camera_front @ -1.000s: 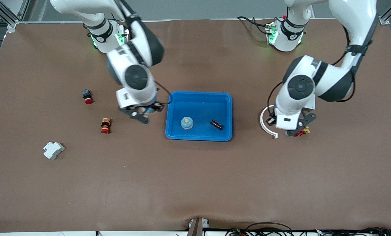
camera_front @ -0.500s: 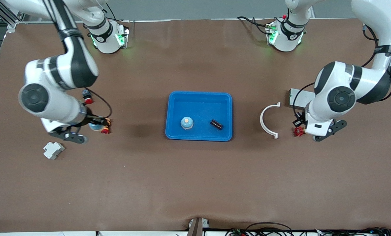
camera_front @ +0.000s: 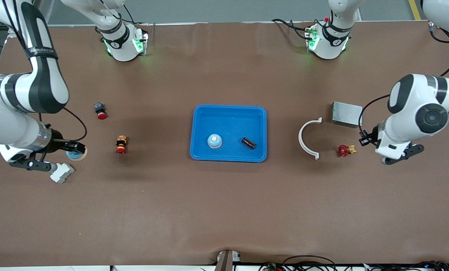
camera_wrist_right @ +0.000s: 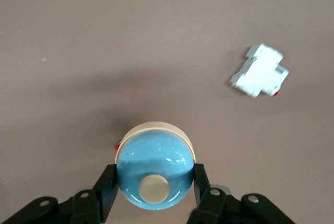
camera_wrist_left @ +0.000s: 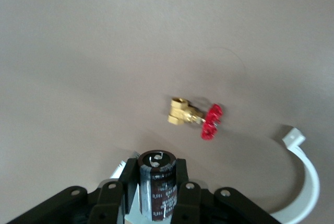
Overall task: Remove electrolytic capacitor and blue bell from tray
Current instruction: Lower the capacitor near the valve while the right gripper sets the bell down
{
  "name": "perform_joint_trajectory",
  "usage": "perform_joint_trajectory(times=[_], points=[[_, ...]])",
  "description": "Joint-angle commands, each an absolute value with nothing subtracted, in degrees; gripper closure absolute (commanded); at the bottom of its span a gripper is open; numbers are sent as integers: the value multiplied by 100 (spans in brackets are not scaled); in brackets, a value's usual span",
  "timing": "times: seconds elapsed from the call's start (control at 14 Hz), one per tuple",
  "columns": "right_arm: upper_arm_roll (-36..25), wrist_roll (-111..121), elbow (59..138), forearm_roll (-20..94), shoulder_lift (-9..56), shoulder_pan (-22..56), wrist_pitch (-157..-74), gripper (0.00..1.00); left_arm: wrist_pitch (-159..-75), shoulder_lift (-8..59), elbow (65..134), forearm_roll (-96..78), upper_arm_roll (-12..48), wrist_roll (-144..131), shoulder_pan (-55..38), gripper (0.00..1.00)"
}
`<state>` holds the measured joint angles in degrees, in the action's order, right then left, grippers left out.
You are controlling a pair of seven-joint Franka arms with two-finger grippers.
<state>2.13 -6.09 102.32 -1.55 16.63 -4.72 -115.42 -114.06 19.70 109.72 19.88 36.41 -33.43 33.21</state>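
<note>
At the middle of the brown table [camera_front: 224, 203] sat a blue tray [camera_front: 228, 111], and in it lay a blue bell [camera_front: 214, 140] toward the right arm's end and a black capacitor [camera_front: 248, 143] toward the left arm's end, apart from each other, the capacitor on its side with its long axis running slantwise. The right gripper [camera_wrist_right: 151, 192] hung over the table at the right arm's end, its jaws closed on a second blue bell [camera_wrist_right: 152, 169]; that bell sat squarely between the two fingers [camera_wrist_right: 107, 185], dome and cream button facing the wrist camera, its cream base rim turned toward the table. Just beside it on the table lay a white breaker [camera_front: 61, 172]. The left gripper [camera_wrist_left: 157, 192] hung over the table at the left arm's end, its jaws clamped on a second black capacitor [camera_wrist_left: 156, 182]; the cylinder stood between the fingers [camera_wrist_left: 181, 179] with its long axis running along them and its flat, marked end pointing out past the fingertips. Near it lay a white curved clip [camera_front: 308, 138], a grey metal box [camera_front: 346, 114] and a small red-handled brass valve [camera_front: 345, 150]. Toward the right arm's end lay two red push buttons [camera_front: 121, 145] [camera_front: 100, 110].
</note>
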Motion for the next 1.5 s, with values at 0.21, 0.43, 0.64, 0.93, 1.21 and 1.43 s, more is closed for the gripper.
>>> perform_joint_trajectory(times=[0.21,0.43,0.64,0.93,1.21,1.43], points=[[352,-404,11143,-149,1757,-905,-12768,100,-11917,2478,11021,2126,3691,-3059,3700,100],[369,-413,11434,-106,1933,-1002,-13095,100,-12058,2803,10960,2408,3665,-3154,3735,100],[360,-404,11540,79,2039,-1055,-13122,100,-12208,2943,11065,2810,3647,-2937,4051,100],[352,-404,11575,79,2311,-1072,-13270,100,-12366,3532,10724,2971,3656,-2234,4386,100],[352,-396,11654,79,2522,-1064,-13693,100,-12488,4253,10108,2936,3665,-2302,4290,100],[352,-404,11646,79,2654,-1046,-13869,100,-12665,4289,10029,2909,3656,-2417,4087,100]])
